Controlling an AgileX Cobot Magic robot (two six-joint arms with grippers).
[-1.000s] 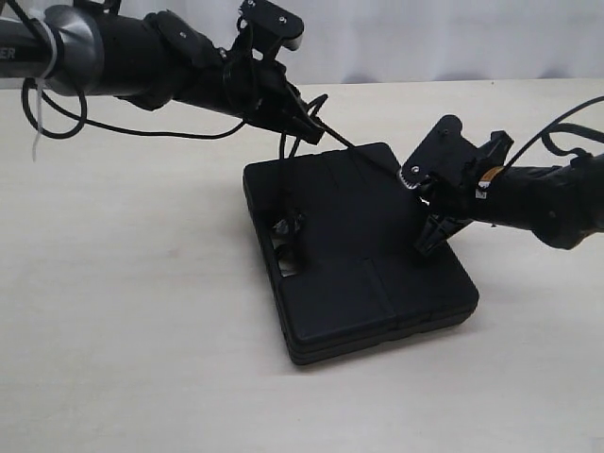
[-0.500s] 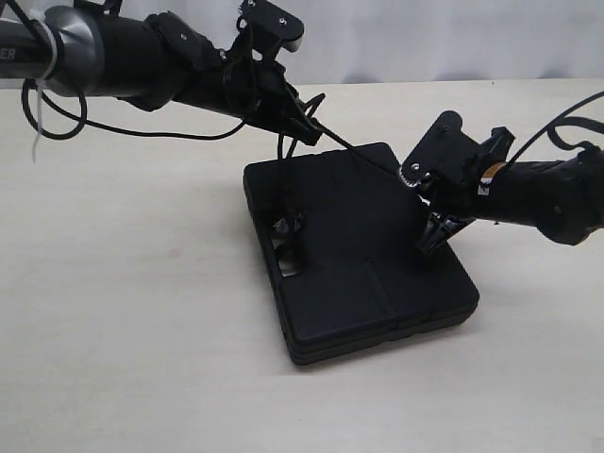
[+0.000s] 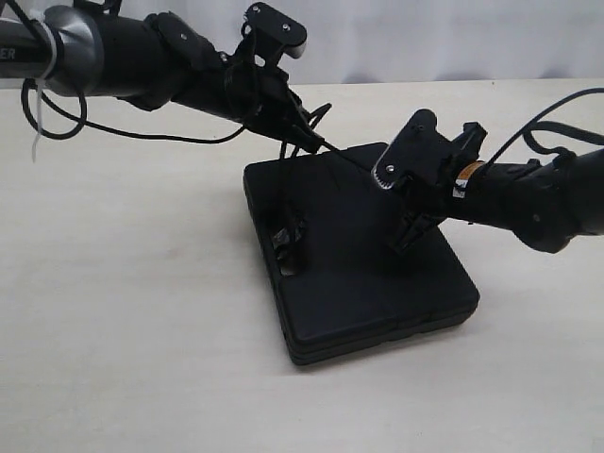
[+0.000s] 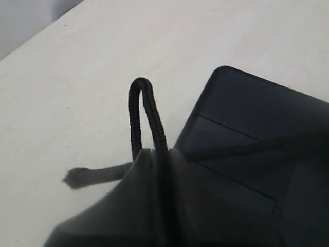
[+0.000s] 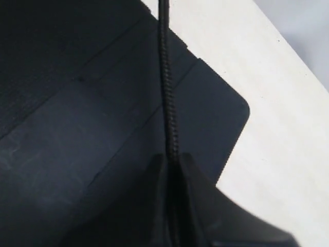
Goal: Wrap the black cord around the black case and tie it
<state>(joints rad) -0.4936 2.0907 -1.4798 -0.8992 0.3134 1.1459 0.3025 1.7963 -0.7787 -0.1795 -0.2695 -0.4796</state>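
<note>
Both left tool [image 3: 310, 140] and right tool [image 3: 406, 236] pinch black cord [image 5: 168, 103] taut over black case [image 3: 349, 283] on table [image 3: 132, 321].

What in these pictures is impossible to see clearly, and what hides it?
Right wrist view: the black cord is cut off by the frame's edge.
Left wrist view: its pinched part, covered by the left gripper.
Exterior view: cord's path over the black case, black on black; underside hidden by the case itself.
</note>
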